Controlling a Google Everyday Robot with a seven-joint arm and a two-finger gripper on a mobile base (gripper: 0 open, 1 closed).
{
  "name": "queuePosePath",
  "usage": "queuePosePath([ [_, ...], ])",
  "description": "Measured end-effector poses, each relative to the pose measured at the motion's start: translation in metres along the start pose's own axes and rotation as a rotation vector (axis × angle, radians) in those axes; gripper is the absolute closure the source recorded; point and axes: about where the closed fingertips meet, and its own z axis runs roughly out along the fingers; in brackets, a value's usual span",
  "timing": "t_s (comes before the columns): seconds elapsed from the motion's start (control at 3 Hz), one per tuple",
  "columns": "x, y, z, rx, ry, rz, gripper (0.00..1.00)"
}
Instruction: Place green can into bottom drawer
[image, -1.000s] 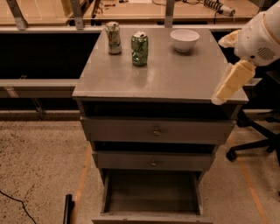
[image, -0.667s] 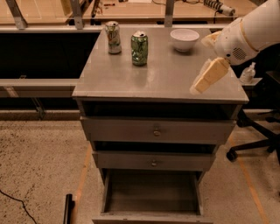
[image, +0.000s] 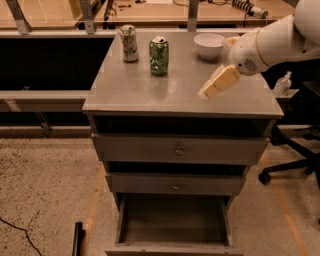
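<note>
Since a second ago our arm (image: 274, 41) has swung leftward from beyond the right edge of the table (image: 145, 95) to a spot over its right half, while both cans and the bowl stand where they were. Our end effector (image: 211, 90) now hangs well above the table surface, in front of the white bowl (image: 209, 45) and tilted down toward the left. It is spread fully open, and it holds nothing. The green can (image: 159, 55) stands upright near the back of the table, left of centre, so its long axis is vertical. It lies to the left of the end effector and farther back, with bare table between them. Just beside it to the left stands the paler can (image: 129, 43), close enough that we judge a sideways approach from the right safer than one that sweeps past both. The bowl sits to the right of that path and behind it. Below, the bottom drawer (image: 172, 220) is pulled out and looks empty, while the two knobbed drawers (image: 178, 149) above it are shut. We judge the reach toward the can to be under way, with the grasp not yet made.
</note>
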Motion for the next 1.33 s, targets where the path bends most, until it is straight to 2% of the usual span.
queuePosePath([
  [0.33,0.000,0.000,0.000,0.000,0.000,0.000,0.00],
  [0.67,-0.004,-0.011,0.019,0.042,-0.016,0.036,0.00],
  [1.33,-0.017,-0.076,0.115,0.126,-0.116,0.246,0.00],
])
